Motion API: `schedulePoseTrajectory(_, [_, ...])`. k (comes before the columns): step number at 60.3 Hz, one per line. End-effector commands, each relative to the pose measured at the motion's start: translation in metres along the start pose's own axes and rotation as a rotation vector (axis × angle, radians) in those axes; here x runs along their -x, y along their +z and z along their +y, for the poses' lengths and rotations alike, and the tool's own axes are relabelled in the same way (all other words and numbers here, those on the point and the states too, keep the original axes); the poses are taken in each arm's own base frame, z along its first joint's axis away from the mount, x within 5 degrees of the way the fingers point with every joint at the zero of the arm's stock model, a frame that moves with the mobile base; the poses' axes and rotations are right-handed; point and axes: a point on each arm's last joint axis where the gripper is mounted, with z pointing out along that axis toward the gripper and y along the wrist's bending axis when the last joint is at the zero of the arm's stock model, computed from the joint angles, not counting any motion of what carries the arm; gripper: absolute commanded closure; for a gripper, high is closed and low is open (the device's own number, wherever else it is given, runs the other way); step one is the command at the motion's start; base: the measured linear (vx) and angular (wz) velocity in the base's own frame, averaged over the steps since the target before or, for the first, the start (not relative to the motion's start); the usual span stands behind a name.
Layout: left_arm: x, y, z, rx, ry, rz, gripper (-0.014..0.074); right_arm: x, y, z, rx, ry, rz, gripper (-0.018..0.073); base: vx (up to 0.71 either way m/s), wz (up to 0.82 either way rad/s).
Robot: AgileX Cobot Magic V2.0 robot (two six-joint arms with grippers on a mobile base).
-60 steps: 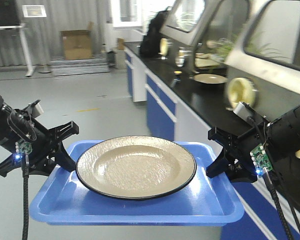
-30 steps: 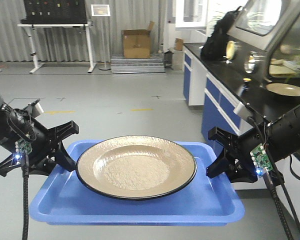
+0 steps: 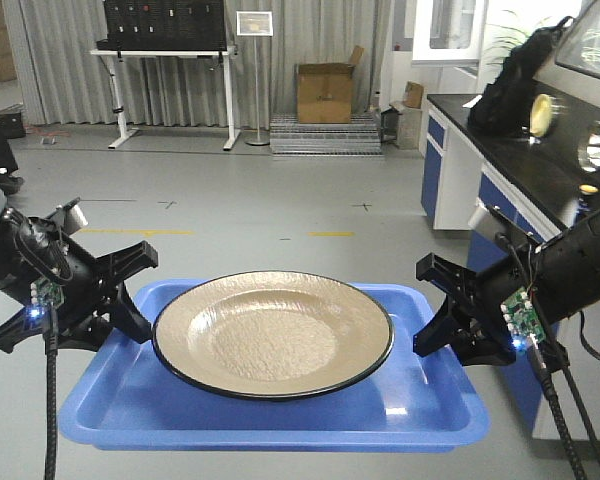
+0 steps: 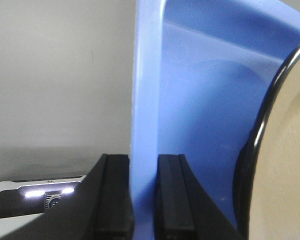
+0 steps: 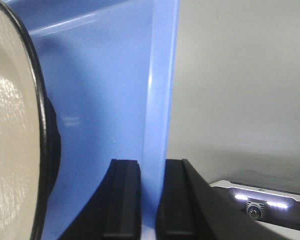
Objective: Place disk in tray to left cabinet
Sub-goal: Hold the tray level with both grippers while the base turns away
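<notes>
Front view, grip: the left gripper [image 3: 132,300] and the right gripper [image 3: 432,312] each pinch one short end of the tray [image 3: 280,425], held level.
Front view, disk: the disk [image 3: 272,335] lies flat in the tray, midway between both grippers.
Front view, long axis: runs from gripper to gripper.
Left wrist view: two fingers [image 4: 112,200] clamp the tray's rim; disk just inward.
Right wrist view: fingers [image 5: 122,200] clench the opposite rim; disk just inward.
Left cabinet: not visible in any view.

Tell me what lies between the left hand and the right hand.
The blue tray, its side rims clamped by the left hand and right hand, with the disk lying in it; the front-facing view shows this.
</notes>
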Motion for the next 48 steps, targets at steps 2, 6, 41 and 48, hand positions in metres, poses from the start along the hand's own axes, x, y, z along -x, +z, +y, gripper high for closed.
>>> schedulePoseTrajectory(2, [-0.0124,-0.0297,-0.0347,-0.182,-0.005,-0.031,0.0596,-0.0035,-0.0262,0.0338,0.164,-0.013,-0.08,0.0564,0.46,0.14])
schedulePoseTrajectory(6, [-0.0125,-0.0295,-0.035,-0.182,-0.004,-0.03,0.0596,-0.0035,-0.0262,0.0338,0.164,-0.013,-0.08,0.0564,0.48,0.14])
schedulePoseTrajectory(41, [-0.0127,-0.0294,-0.0353,-0.182,-0.003,-0.029,0.0596,-0.0036,-0.0262,0.0338,0.165,-0.013,-0.078,0.0564,0.55,0.09])
schedulePoseTrajectory(48, [-0.0127,-0.0294,-0.0353,-0.182,-0.003,-0.029,0.0596,-0.0036,-0.0262,0.0338,0.165,-0.013,-0.078,0.0564,0.6,0.04])
